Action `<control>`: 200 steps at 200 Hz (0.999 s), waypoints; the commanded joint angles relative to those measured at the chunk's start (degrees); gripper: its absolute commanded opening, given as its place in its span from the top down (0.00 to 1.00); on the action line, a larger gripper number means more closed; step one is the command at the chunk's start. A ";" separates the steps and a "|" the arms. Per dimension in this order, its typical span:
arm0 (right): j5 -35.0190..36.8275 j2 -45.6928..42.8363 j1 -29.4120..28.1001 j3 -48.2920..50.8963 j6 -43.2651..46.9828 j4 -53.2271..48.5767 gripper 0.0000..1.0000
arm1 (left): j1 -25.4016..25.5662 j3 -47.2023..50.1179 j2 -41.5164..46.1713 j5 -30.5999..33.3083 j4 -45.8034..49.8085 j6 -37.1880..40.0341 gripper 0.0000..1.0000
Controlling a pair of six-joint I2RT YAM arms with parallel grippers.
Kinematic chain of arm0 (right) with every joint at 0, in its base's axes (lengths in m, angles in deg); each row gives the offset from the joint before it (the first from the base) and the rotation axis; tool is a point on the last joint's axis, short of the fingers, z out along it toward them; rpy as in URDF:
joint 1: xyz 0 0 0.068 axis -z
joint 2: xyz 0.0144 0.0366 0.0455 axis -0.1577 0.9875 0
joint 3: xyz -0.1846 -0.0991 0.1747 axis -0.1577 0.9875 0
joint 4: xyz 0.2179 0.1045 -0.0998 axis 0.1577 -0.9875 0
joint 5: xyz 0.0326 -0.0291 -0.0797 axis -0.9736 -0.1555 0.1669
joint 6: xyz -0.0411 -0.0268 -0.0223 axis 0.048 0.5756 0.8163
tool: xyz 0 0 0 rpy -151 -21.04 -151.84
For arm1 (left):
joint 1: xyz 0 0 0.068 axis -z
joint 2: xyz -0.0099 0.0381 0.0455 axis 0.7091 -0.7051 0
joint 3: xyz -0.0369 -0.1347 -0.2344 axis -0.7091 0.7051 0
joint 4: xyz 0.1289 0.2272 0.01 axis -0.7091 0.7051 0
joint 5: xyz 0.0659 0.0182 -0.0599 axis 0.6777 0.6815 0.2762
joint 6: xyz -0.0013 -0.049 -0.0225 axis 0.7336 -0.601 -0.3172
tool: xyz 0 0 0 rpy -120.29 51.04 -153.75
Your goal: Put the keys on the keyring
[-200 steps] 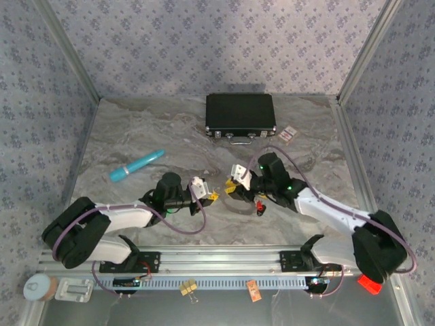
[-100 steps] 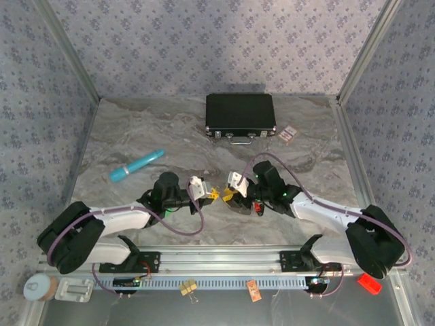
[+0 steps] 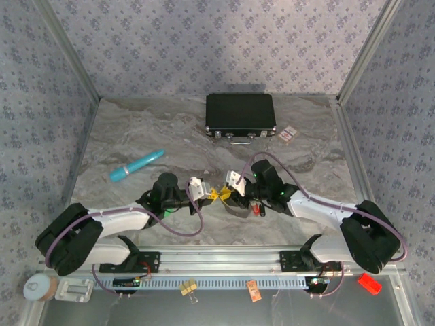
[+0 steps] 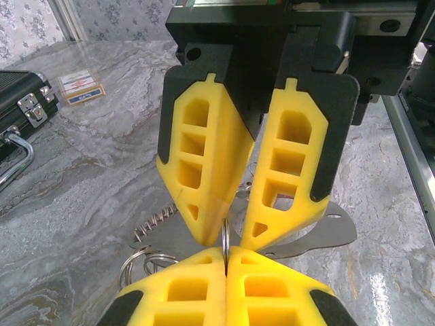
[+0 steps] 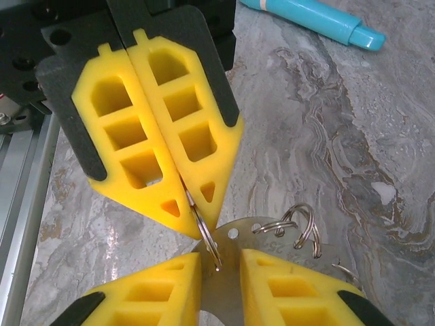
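The left gripper [image 4: 226, 257] clamps the keyring [image 5: 206, 238] mid-table, nose to nose with the right gripper [image 5: 221, 265], whose jaws sit slightly parted astride it. The keyring stands on edge, its plane running gripper to gripper, with a grey metal plate below.

Your left gripper [image 4: 226, 255] and right gripper [image 4: 228, 236] are both bright yellow with black backs, and the keyring [image 5: 207, 238] is shiny grey. Your table [image 3: 136, 136] is grey with swirly lines, the case [image 3: 240, 113] is black, the pen [image 3: 136, 166] is light blue, and the walls [image 3: 204, 41] are grey-blue with little flowers.
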 commanded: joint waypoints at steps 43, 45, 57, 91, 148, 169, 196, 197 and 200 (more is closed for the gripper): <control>-2.85 0.80 0.18 -3.15 -0.13 -0.02 1.00 | 0.55 0.14 1.67 -1.44 -2.12 0.28 1.00; -2.80 0.79 0.14 -3.29 0.05 -0.42 1.00 | 0.53 0.07 1.73 -1.22 -2.02 0.17 1.00; -2.13 0.38 0.19 -4.34 0.97 -3.10 1.00 | 0.54 -0.30 2.48 1.23 -0.07 -0.26 0.86; 6.90 -0.26 -2.49 -10.76 8.13 -18.38 1.00 | 0.62 0.21 9.49 5.74 9.14 1.20 0.70; 16.58 2.72 -7.30 -18.62 14.67 -31.10 1.00 | 1.09 0.17 12.66 8.90 14.24 1.76 0.69; 15.81 1.71 -7.75 -19.29 14.74 -31.06 1.00 | 1.09 0.47 13.28 8.71 15.18 2.07 0.68; 15.55 1.45 -8.67 -19.93 15.16 -31.28 1.00 | 1.12 0.53 13.25 8.20 15.22 2.23 0.67; 15.58 1.46 -8.67 -19.94 15.16 -31.29 1.00 | 1.09 0.50 13.23 8.14 15.20 2.24 0.67; 15.77 1.47 -8.85 -20.08 15.26 -31.36 1.00 | 1.10 0.42 13.14 8.00 15.33 2.24 0.67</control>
